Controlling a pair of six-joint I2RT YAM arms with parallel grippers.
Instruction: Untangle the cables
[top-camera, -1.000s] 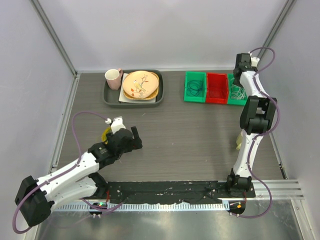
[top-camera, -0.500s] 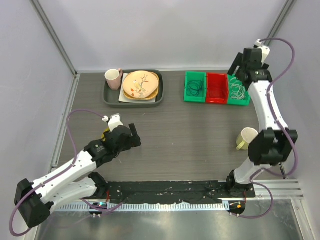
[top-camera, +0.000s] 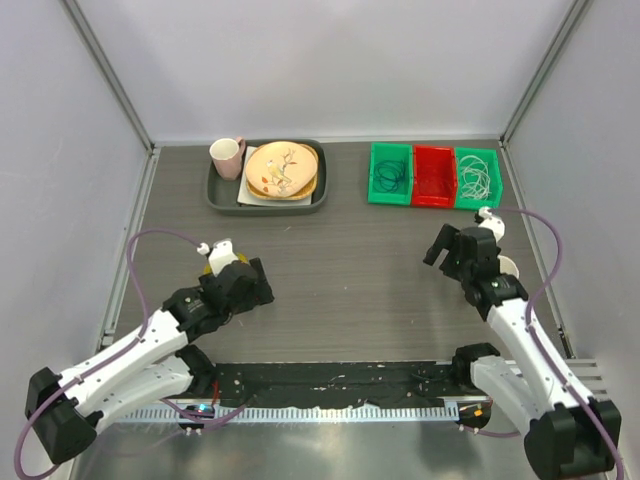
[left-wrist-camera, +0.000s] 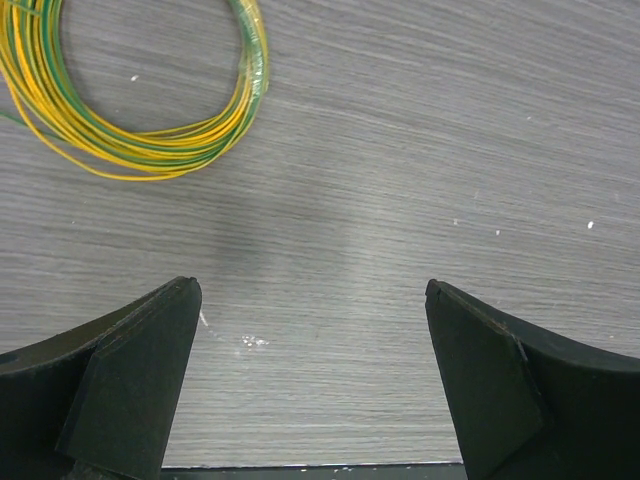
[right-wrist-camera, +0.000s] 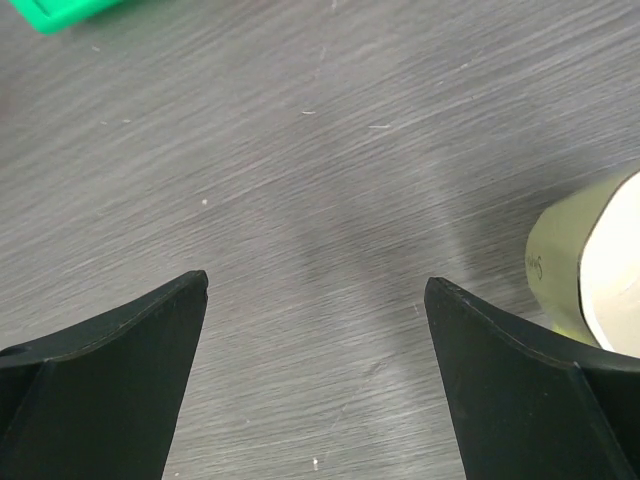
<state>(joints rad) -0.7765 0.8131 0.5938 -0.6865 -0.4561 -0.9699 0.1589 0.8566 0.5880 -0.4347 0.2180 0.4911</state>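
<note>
The cables lie coiled in three small bins at the back right: a dark blue one in the left green bin, a red one, hard to make out, in the red bin, a white one in the right green bin. My right gripper is open and empty, low over bare table in front of the bins; its wrist view shows only table between the jaws. My left gripper is open and empty over bare table at the left.
A small yellow-green wire ring lies just beyond my left gripper, mostly hidden under the arm from above. A pale yellow cup stands right of my right gripper. A dark tray with plates and a pink mug sits at the back left.
My right arm has swung down from the bins at the back right to the table's right middle, covering the cup from above. My left arm has drawn back slightly toward the near left.
</note>
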